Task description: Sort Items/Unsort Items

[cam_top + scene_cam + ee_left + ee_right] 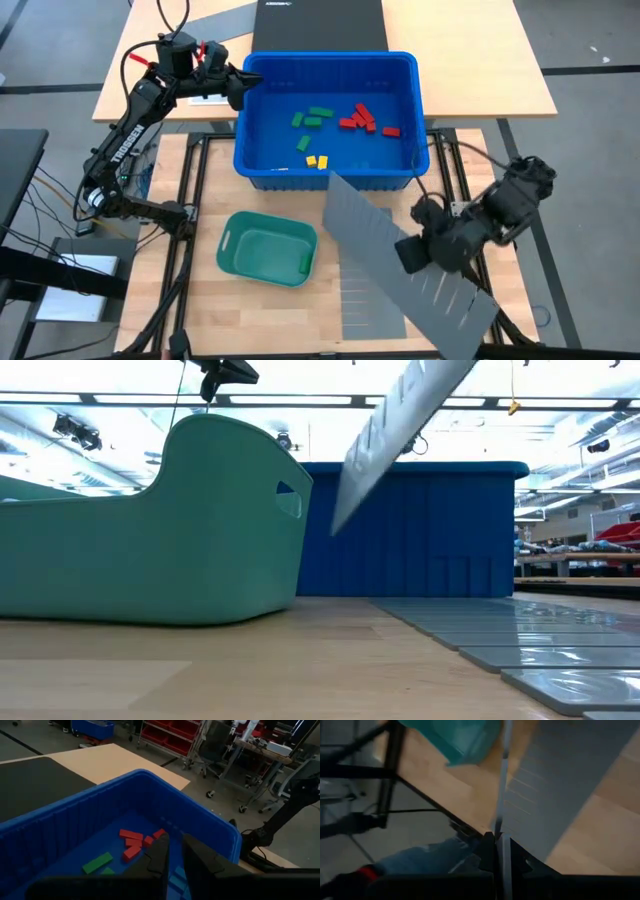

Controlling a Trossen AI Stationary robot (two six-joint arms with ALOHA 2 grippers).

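Note:
The items (pixel 340 120), small red, green and yellow blocks, lie loose on the floor of a blue bin (pixel 330 58) at the table's far middle; the left wrist view shows them too (pixel 132 842). My left gripper (pixel 240 85) hovers at the bin's left rim, its fingers (pixel 162 855) a narrow gap apart with nothing seen between them. Whether it touches the rim I cannot tell. My right gripper (pixel 415 250) is near the table's right side, shut on a grey slotted divider sheet (pixel 370 220) that slants in the air (pixel 400 420). My right gripper pinches the divider sheet between its two fingers at about the middle of its right-hand long edge (pixel 502 827), which the right wrist view shows edge-on. The fingers come slanting down from the table's right. The sheet hangs tilted, clear of the table, its lower end (pixel 338 520) toward the bin.
A teal-green tray (pixel 268 247) stands near the table's middle left, looming large in the low view (pixel 150 530). A second grey slotted sheet (pixel 365 305) lies flat on the wood under the held one. A person's leg in blue jeans (pixel 420 862) shows beyond the table edge.

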